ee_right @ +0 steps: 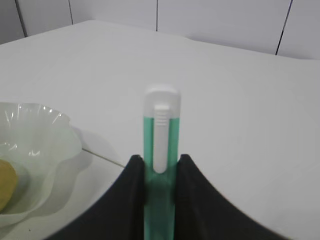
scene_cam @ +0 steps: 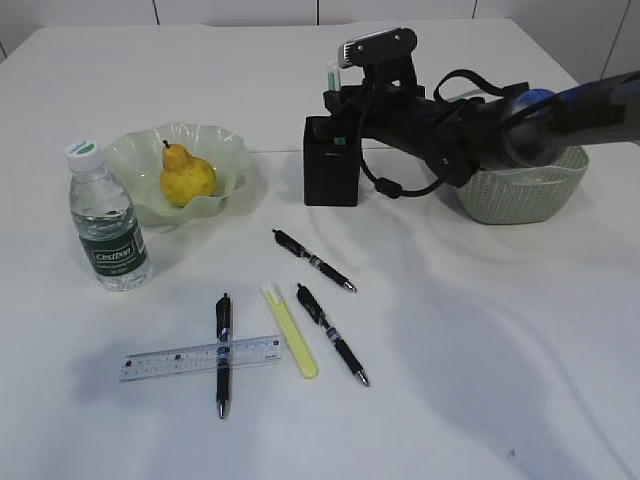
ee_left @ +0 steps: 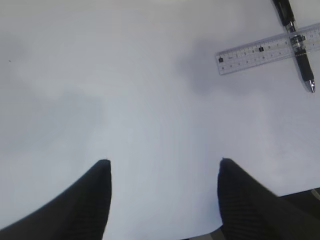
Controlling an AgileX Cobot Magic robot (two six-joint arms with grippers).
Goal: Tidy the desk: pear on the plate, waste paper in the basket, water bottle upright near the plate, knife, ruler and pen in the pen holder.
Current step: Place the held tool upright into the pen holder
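My right gripper (ee_right: 159,157) is shut on a translucent green knife (ee_right: 160,130) with a white ridged slider, held upright. In the exterior view this knife (scene_cam: 332,76) sticks up just over the black pen holder (scene_cam: 330,172), with the right gripper (scene_cam: 345,98) around its middle. The yellow pear (scene_cam: 186,177) lies in the pale green plate (scene_cam: 222,148). The water bottle (scene_cam: 108,220) stands upright left of the plate. The clear ruler (scene_cam: 200,357) lies under one black pen (scene_cam: 222,352). My left gripper (ee_left: 162,161) hangs open over bare desk. The waste paper is out of view.
Two more black pens (scene_cam: 313,260) (scene_cam: 332,333) and a yellow stick with a white tip (scene_cam: 290,330) lie on the desk's middle. The sage green basket (scene_cam: 520,195) stands right of the pen holder, partly behind my right arm. The left wrist view shows the ruler (ee_left: 265,50) at upper right.
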